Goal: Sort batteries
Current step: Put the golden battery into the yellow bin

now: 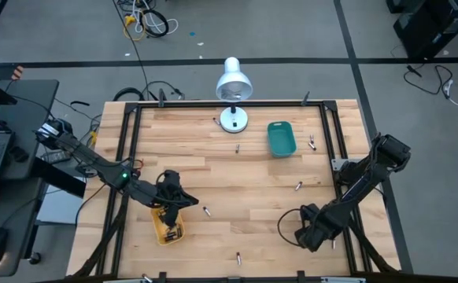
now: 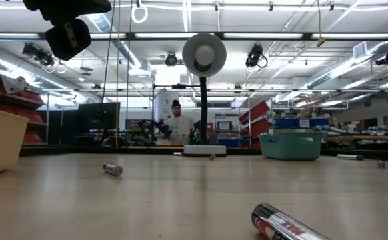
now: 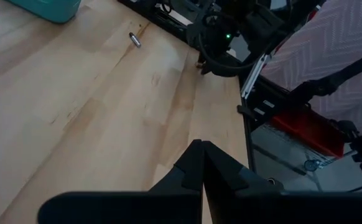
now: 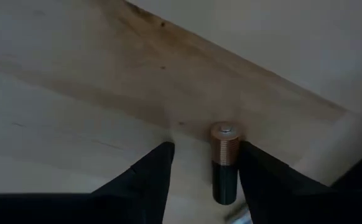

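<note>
Batteries scattered on wooden table (image 1: 237, 181); two grippers at work.
Right gripper (image 4: 203, 171): near table's right front corner, fingers apart, straddling one upright-lying battery (image 4: 224, 162), not clamped. Left gripper (image 3: 203, 163): fingers shut, empty, above yellow tray (image 1: 168, 226). Loose batteries (image 1: 297, 186) lie near teal tray (image 1: 281, 138) and lamp (image 1: 234, 86).

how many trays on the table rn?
2. The teal tray sits at the far side, right of the lamp. The yellow tray is near the front left edge, partly covered by the left arm. No other tray shows.
</note>
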`<state>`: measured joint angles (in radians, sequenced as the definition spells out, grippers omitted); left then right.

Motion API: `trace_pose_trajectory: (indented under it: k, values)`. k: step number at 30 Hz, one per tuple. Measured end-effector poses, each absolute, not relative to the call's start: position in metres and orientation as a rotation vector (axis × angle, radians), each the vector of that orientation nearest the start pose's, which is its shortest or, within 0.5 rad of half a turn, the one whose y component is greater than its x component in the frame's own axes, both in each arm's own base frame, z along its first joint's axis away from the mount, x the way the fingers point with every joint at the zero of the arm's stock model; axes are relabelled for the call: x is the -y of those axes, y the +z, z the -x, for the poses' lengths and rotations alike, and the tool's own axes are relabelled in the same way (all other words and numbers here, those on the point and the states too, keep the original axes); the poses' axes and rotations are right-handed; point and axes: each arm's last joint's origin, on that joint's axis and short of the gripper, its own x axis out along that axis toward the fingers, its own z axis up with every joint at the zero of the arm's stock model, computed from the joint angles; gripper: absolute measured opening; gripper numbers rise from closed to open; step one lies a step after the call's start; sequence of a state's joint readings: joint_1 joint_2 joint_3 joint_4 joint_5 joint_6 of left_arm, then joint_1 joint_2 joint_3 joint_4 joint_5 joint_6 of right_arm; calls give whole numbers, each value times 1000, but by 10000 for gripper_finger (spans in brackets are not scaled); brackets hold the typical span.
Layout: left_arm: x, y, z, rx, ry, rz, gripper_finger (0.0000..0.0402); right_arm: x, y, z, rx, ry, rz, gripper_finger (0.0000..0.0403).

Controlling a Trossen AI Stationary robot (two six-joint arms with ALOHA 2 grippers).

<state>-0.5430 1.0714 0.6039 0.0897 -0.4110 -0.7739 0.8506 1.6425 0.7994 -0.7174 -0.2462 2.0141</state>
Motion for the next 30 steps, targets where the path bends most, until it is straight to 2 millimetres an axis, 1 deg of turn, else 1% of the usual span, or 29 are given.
trace_pose_trajectory:
  k: [5, 12, 16, 18, 20, 23, 25, 28, 30]
  values:
    - [107, 243, -200, -369, 11, 607, 12, -190, 127, -159, -1633, -860, -944, 123]
    - [107, 243, -200, -369, 11, 606, 12, -189, 127, -159, -1635, -851, -921, 26]
    - [107, 243, -200, -367, 16, 601, 13, -189, 127, -159, -1629, -851, -916, 23]
    - [107, 243, -200, -365, 12, 568, 14, -189, 127, -159, -1621, -857, -918, 24]
    - [107, 243, -200, -360, 13, 525, 19, -188, 127, -160, -1616, -865, -926, 27]
    - [106, 244, -201, -342, 33, 527, 24, -186, 130, -165, -1597, -869, -930, 27]
    - [107, 247, -202, -312, 28, 544, 25, -184, 135, -171, -1552, -861, -933, 27]
    - [108, 254, -205, -236, 7, 588, 26, -180, 140, -183, -1430, -851, -923, 27]
    - [108, 259, -206, -174, 23, 612, 27, -178, 142, -190, -1359, -832, -915, 28]
